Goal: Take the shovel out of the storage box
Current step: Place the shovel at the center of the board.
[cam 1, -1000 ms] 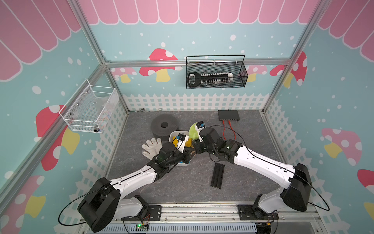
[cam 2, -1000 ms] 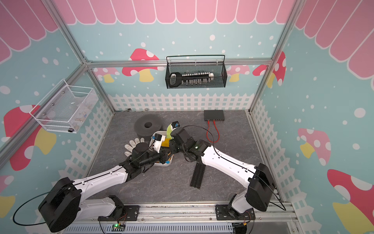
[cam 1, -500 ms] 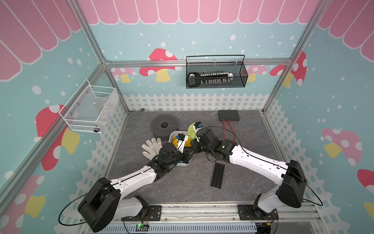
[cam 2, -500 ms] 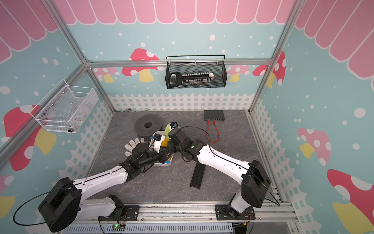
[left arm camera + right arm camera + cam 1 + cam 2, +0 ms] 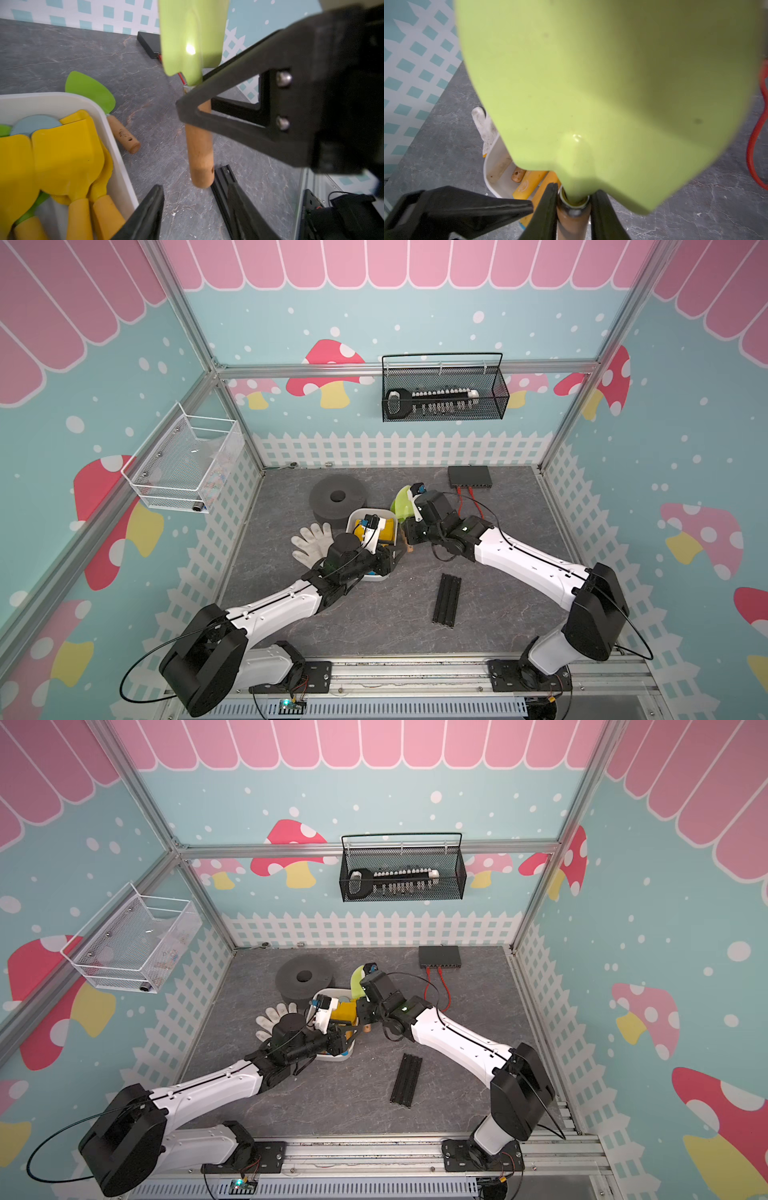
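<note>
Shovel [image 5: 200, 149], pale green blade on a short wooden handle, hung upright just beside the storage box [image 5: 116, 133], outside its wall. It looked light and stiff. The glossy blade would likely slip, so the collar above the handle seemed the best hold. The right jaws were clamped narrowly there, while the left jaws stood parted and empty near the handle's free end. Only the left wrist view showed the whole handle; the right wrist view showed the grip up close.
</note>
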Action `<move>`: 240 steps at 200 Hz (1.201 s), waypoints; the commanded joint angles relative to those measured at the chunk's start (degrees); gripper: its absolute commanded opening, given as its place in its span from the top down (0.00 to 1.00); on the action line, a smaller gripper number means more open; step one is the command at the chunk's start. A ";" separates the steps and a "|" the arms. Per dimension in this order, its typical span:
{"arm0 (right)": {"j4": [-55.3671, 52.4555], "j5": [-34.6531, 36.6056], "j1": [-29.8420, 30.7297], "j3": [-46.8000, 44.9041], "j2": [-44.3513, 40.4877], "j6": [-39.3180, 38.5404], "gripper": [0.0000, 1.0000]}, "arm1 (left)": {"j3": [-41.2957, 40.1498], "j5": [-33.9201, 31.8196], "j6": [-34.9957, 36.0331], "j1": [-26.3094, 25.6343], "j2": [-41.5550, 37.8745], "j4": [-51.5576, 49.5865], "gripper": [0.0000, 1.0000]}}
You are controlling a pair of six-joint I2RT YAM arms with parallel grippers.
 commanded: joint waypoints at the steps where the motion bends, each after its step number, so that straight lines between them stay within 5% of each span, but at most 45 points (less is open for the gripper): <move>1: -1.65 -5.58 -3.50 1.00 2.28 -1.64 0.85 | 1.66 -6.63 1.86 -0.17 -2.03 -5.38 0.47; 109: -6.21 -11.22 -13.05 11.95 20.97 -5.21 0.84 | 4.13 -20.81 1.29 -0.08 -2.91 -15.37 0.46; 240: -6.83 -11.22 -17.12 27.90 38.77 -1.16 0.77 | 4.71 -20.98 1.48 0.16 -1.92 -16.36 0.45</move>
